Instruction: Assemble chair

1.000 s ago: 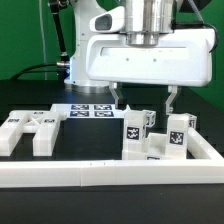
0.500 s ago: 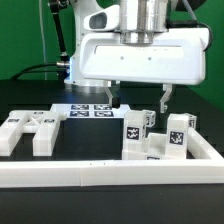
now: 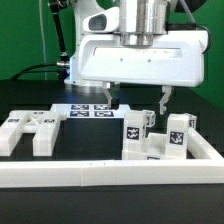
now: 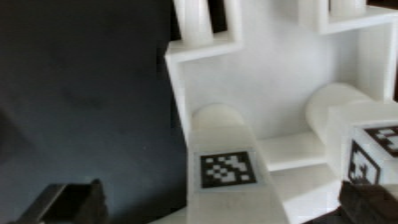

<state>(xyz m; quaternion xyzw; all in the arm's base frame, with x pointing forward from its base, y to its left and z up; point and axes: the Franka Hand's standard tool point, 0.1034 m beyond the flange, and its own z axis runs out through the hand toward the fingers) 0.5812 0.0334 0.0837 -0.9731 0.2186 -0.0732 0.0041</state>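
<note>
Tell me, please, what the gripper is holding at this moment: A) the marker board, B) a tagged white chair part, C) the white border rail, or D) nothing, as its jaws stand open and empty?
D: in the exterior view the gripper hangs with its fingers spread and nothing between them, clear of the tagged chair parts standing below it.

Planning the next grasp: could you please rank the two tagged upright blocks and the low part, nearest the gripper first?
1. Middle tagged block, below the gripper.
2. Other tagged block, toward the exterior view's right.
3. Low part, far on the exterior view's left.
</note>
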